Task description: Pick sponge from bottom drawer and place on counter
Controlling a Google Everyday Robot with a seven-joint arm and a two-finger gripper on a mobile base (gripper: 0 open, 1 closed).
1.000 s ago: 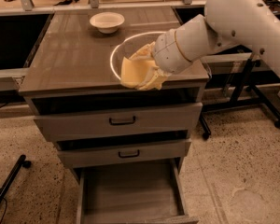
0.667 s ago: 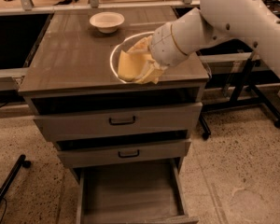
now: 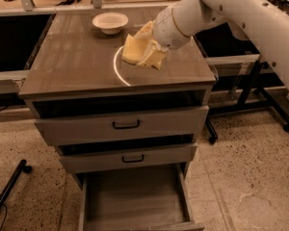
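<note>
Gripper (image 3: 144,53) upper centre, releasing sponge (image 3: 131,50) over counter (image 3: 72,64). Finish releasing beside white arc (image 3: 116,72), clear of bowl (image 3: 110,21).

One sponge (image 3: 137,49), being released by one claw (image 3: 143,53) just above one desk (image 3: 77,66). One bowl (image 3: 110,21) at the back. One white arc mark (image 3: 116,69). One bottom drawer (image 3: 135,201), open, plus two upper drawers (image 3: 86,127): three altogether. Two black bar handles (image 3: 125,125). One arm (image 3: 241,13).

White, smooth, rounded arm (image 3: 241,13)
A thin seam (image 3: 175,22) is seen at the wrist; the gripper (image 3: 143,52) is set toward the bench's (image 3: 77,66) right edge.
</note>
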